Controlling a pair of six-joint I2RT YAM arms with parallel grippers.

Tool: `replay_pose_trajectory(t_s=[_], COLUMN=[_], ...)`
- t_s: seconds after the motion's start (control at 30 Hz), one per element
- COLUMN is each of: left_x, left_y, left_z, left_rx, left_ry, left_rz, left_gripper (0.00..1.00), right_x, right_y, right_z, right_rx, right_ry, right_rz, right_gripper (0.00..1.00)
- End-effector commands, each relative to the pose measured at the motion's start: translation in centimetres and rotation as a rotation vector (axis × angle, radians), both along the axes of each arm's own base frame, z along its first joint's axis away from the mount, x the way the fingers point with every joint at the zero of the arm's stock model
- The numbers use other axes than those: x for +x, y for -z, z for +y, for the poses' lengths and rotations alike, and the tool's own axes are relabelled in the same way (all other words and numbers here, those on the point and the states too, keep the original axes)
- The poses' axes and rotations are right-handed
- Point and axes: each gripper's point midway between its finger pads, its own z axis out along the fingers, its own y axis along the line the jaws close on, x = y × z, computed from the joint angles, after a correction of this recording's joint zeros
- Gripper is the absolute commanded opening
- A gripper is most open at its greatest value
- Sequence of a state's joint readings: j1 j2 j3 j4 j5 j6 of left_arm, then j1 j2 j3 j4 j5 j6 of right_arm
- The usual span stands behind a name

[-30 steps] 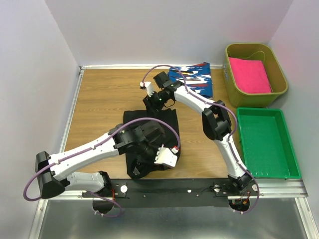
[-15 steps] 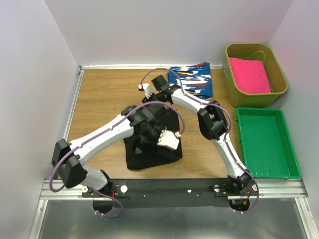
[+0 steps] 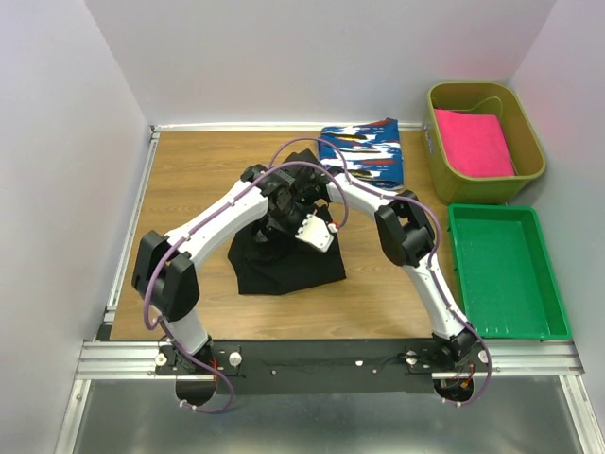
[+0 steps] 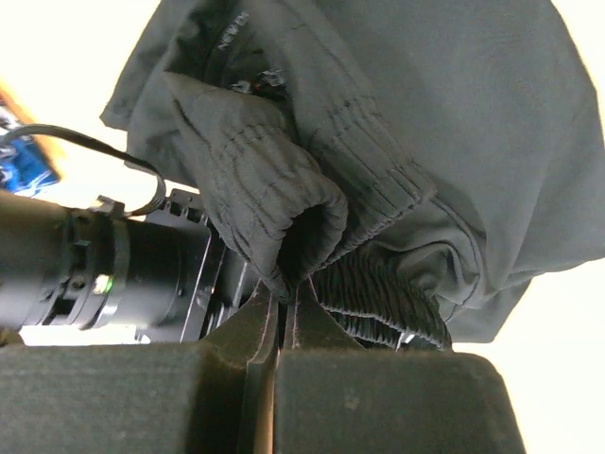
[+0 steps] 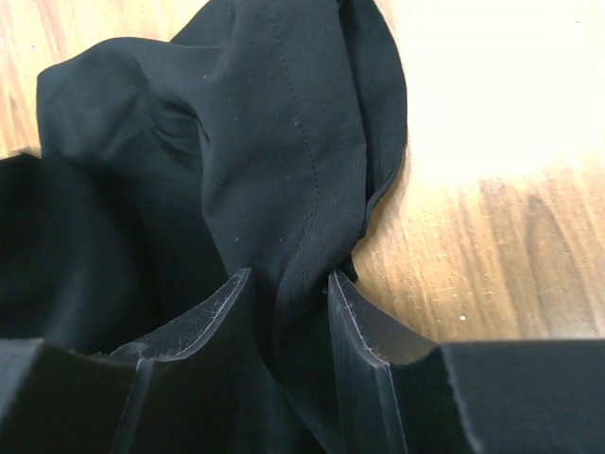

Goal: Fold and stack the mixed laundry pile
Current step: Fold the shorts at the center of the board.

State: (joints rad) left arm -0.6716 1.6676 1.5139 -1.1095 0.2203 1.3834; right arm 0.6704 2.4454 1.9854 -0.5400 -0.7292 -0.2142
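At the middle of the desk (image 3: 189, 180), the left claw (image 4: 281, 298), pressed together on a gathered hem of the black garment (image 3: 284, 270), has swept within a second from the near edge of the cloth to its far side. It has dragged that hem over the rest, so the garment now lies doubled beneath and behind the claw. Meeting it there, the right claw (image 5: 288, 284) has narrowed its jaws onto a ridge of the same black fabric, which fills the gap between its fingers. The move appears to complete a first fold, with the two claws almost touching above the garment's far edge; flattening and a second fold likely remain. Just beyond the right claw, the patterned blue cloth (image 3: 364, 149) lies already folded in a neat rectangle, but no stack exists so far.
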Motion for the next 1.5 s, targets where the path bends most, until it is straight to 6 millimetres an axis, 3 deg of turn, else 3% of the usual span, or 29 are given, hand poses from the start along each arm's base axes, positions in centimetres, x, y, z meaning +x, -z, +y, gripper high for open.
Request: replay_pose_trajectory(t_s=[0.0,0.07,0.1,0.2,0.27,0.3,0.37,0.4,0.47,0.57,0.67,0.77,0.83,0.87,0.9,0.93,0.97,1.0,1.07,1.13,1.17,1.23,1.33,1.37,1.47], left_x=[3.1,3.9,4.3,5.8,7.1,7.5,7.5,7.8,7.4,7.7,7.1,6.5,6.4,6.8,6.5,6.4,6.1,5.4,5.0,4.4,4.2,4.1,4.1,4.3,5.6], left_y=[0.5,1.3,1.4,1.0,-1.1,-1.9,-4.7,-6.3,-8.8,-10.2,-10.1,-9.7,-8.7,-8.7,-7.3,-7.1,-6.5,-4.8,-3.6,-2.0,-1.2,-0.4,1.6,2.9,5.9], left_z=[0.0,0.4,0.6,0.8,0.2,0.3,-0.1,0.0,0.4,2.9,5.7,7.4,8.0,9.8,10.4,10.5,10.7,10.8,10.1,9.3,8.9,8.1,7.2,7.1,7.8], left_rx=[0.023,0.040,0.048,0.022,-0.041,-0.064,-0.141,-0.186,-0.258,-0.325,-0.378,-0.477,-0.528,-0.572,-0.579,-0.608,-0.629,-0.621,-0.651,-0.680,-0.684,-0.710,-0.721,-0.708,-0.661], left_ry=[0.051,0.044,0.036,-0.003,-0.067,-0.087,-0.116,-0.159,-0.195,-0.325,-0.440,-0.599,-0.685,-0.811,-0.862,-0.880,-0.945,-0.985,-1.017,-1.061,-1.073,-1.096,-1.123,-1.147,-1.230], left_rz=[-0.062,-0.065,-0.074,-0.111,-0.161,-0.169,-0.191,-0.199,-0.216,-0.208,-0.140,-0.034,0.034,0.064,0.105,0.136,0.182,0.233,0.292,0.384,0.425,0.504,0.605,0.626,0.625], left_gripper=[0.03,0.05,0.13,0.21,0.29,0.43,0.45,0.61,0.62,0.62,0.62,0.62,0.62,0.62,0.62,0.62,0.62,0.59,0.51,0.44,0.42,0.39,0.37,0.37,0.35], right_x=[-3.4,-2.7,-2.3,-0.2,1.1,2.1,3.8,4.9,6.8,9.3,10.5,10.7,9.8,9.0,8.1,6.5,5.5,4.4,1.5,-0.2,-1.5,-2.8,-3.5,-3.4,-1.8], right_y=[4.7,4.3,3.9,2.4,1.2,0.3,-1.6,-2.5,-5.2,-8.9,-12.2,-14.0,-15.3,-15.6,-17.1,-15.4,-15.4,-14.6,-12.9,-11.5,-9.4,-7.7,-4.6,-3.1,-1.0], right_z=[-2.1,-1.9,-1.8,-1.6,-1.6,-1.9,-1.9,-2.3,-2.7,-4.0,-5.3,-6.2,-6.7,-7.1,-7.3,-8.0,-7.9,-8.1,-8.5,-8.4,-8.7,-8.6,-9.2,-9.6,-10.3], right_rx=[-0.137,-0.139,-0.136,-0.131,-0.123,-0.113,-0.089,-0.081,-0.055,-0.028,-0.010,-0.023,-0.018,-0.021,-0.002,-0.027,-0.006,-0.010,-0.011,-0.018,-0.038,-0.054,-0.106,-0.151,-0.227], right_ry=[0.003,0.019,0.027,0.072,0.105,0.127,0.155,0.182,0.221,0.285,0.328,0.349,0.349,0.343,0.340,0.330,0.313,0.308,0.279,0.276,0.270,0.274,0.285,0.302,0.343], right_rz=[0.147,0.122,0.106,0.048,0.018,0.002,-0.044,-0.062,-0.129,-0.215,-0.288,-0.335,-0.324,-0.310,-0.317,-0.260,-0.233,-0.194,-0.086,-0.013,0.033,0.078,0.110,0.118,0.082], right_gripper=[0.46,0.52,0.55,0.67,0.74,0.75,0.80,0.85,0.87,0.88,0.91,0.94,0.94,0.94,0.94,0.93,0.91,0.85,0.76,0.65,0.63,0.61,0.61,0.61,0.61])
